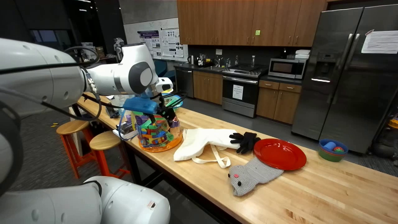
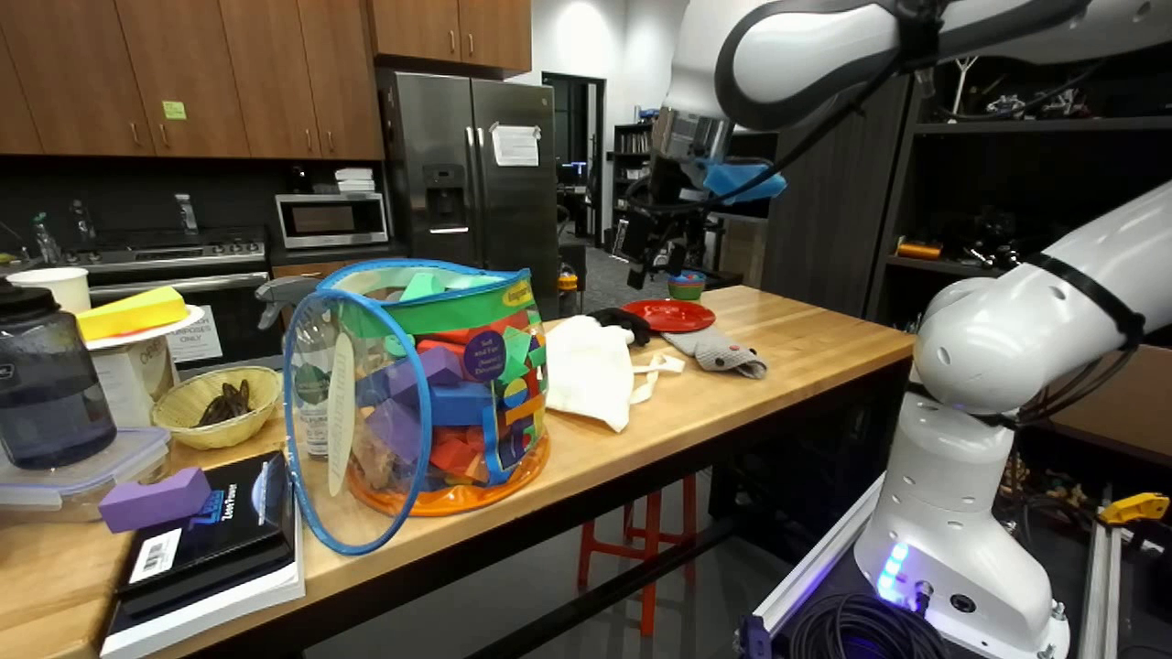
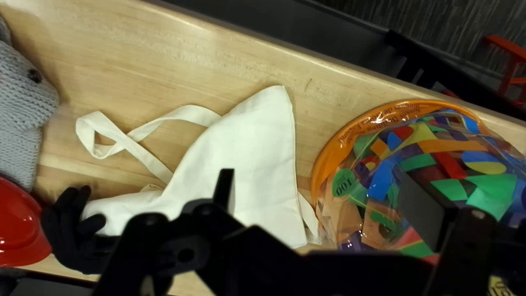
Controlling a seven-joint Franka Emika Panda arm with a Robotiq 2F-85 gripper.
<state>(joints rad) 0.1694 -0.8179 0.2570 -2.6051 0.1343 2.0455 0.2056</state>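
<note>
My gripper [image 3: 316, 181] is open, its fingers wide apart with nothing between them. It hangs above the table; in an exterior view the gripper [image 2: 656, 268] stands well over the tabletop. Below it in the wrist view, a cream cloth tote bag [image 3: 254, 160] lies flat under the left finger, its strap looped outward. Under the right finger is a clear zip bag [image 3: 353, 127] with an orange base, filled with colourful foam blocks. Black gloves [image 3: 68, 230] touch the tote's far end. Past them are a red plate [image 3: 18, 226] and a grey knitted animal piece [image 3: 20, 94].
Nested bowls [image 1: 332, 151] holding small items stand beyond the plate. Left of the block bag in an exterior view are a purple block [image 2: 156, 499] on books [image 2: 211, 586], a wicker basket [image 2: 220, 430] and a dark jug [image 2: 50, 384]. Stools [image 1: 105, 141] stand beside the table.
</note>
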